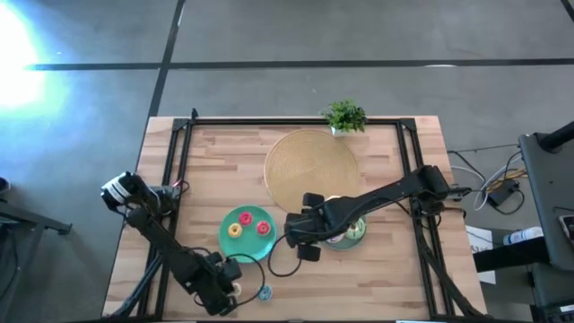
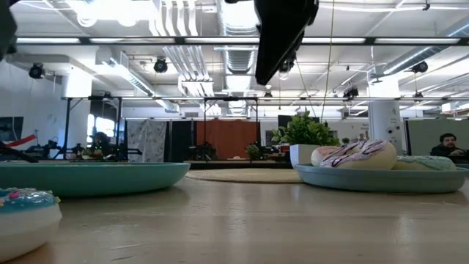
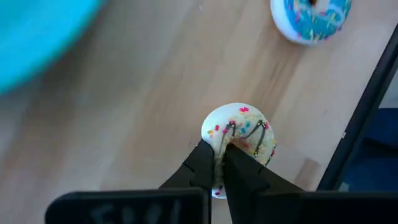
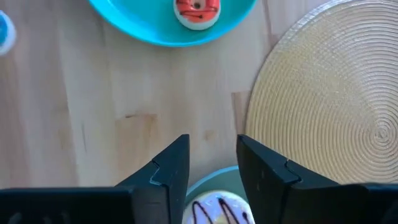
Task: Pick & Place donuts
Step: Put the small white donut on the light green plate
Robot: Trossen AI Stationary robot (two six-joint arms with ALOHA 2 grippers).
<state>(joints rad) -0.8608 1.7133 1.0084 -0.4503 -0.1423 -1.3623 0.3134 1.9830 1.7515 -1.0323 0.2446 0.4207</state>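
My left gripper (image 3: 217, 146) is near the table's near edge (image 1: 235, 285), shut on a cream mini donut (image 3: 242, 132) with coloured sprinkles. A teal mini donut (image 3: 311, 17) lies flat on the wood beside it and also shows in the low view (image 2: 22, 213). A teal plate (image 1: 235, 247) holds a yellow donut (image 1: 234, 230) and red ones (image 1: 262, 228). My right gripper (image 4: 211, 162) is open and empty above the left rim of the grey-blue plate (image 2: 381, 180). That plate holds the white-purple donut (image 2: 359, 154) and a green one (image 2: 425, 163). My left gripper pinches the cream donut's ring at its side nearest the wrist (image 3: 217, 134), between the two fingertips. The fingers slant down from above. Whether the donut rests on the wood or is lifted, I cannot tell.
A large tan woven disc (image 1: 309, 166) lies at the table's far middle, with a small potted plant (image 1: 345, 117) at the far edge. A dark frame rail (image 3: 364, 124) runs close beside the left gripper. Bare wood lies between the two plates.
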